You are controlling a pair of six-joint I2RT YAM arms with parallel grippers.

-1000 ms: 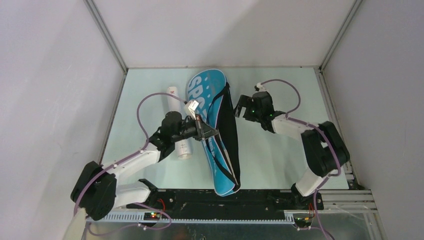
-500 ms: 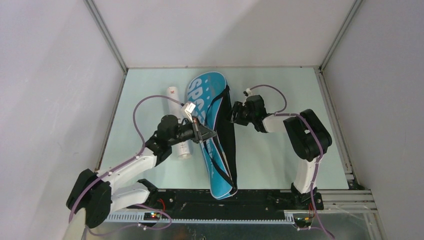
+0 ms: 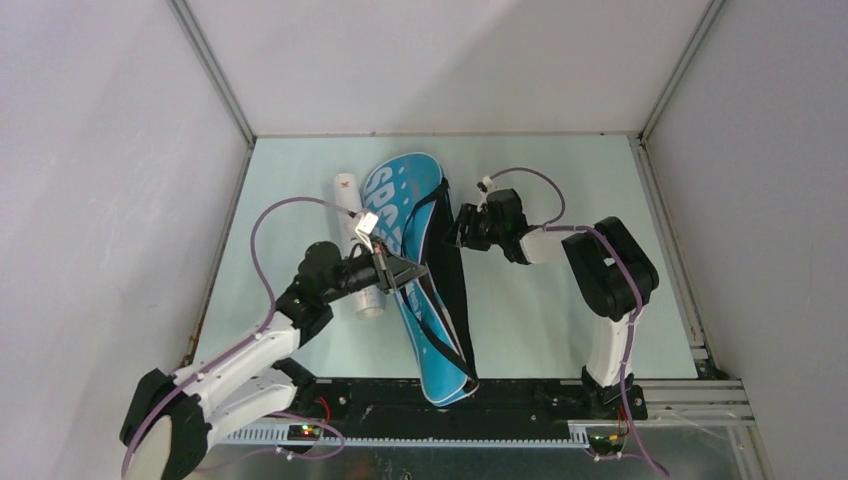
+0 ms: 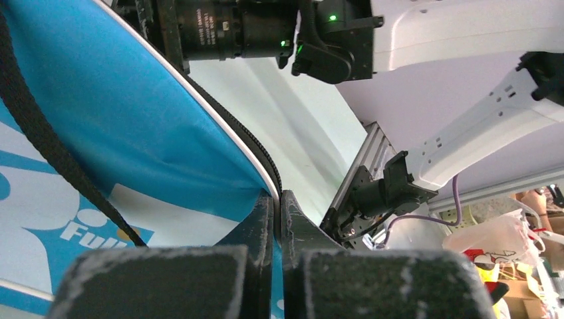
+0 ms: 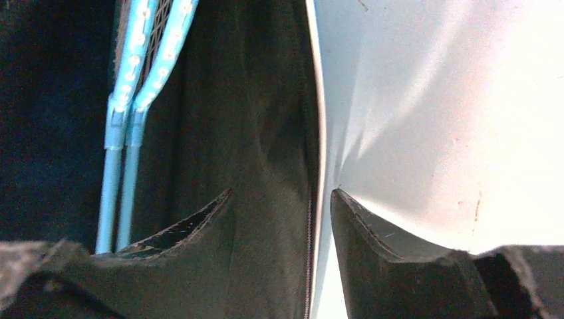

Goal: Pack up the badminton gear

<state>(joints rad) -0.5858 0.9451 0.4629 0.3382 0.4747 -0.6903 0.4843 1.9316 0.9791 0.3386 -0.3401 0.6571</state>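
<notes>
The blue "SPORT" bag (image 3: 400, 200) lies lengthwise in the middle of the table, its black strap (image 4: 40, 133) across the top. My left gripper (image 3: 408, 272) (image 4: 277, 196) is shut on the white-piped rim of the bag's blue upper flap (image 4: 133, 119) and holds it lifted. My right gripper (image 3: 458, 228) (image 5: 279, 196) is open and straddles the bag's right rim. One finger rests on the black lining (image 5: 253, 100), the other over the table (image 5: 432, 100). Two light-blue rackets (image 5: 123, 133) lie inside the bag. The long white tube (image 3: 345, 200) lies left of the bag.
The pale green table (image 3: 560, 320) is walled by grey panels at the back and both sides. A black rail (image 3: 450, 395) with the arm bases runs along the near edge. My right arm (image 4: 425, 33) hangs close over the bag's right rim.
My right gripper has moved left to the bag's right rim and narrowed its jaws around it. My left arm has drawn the held flap slightly left and nearer.
</notes>
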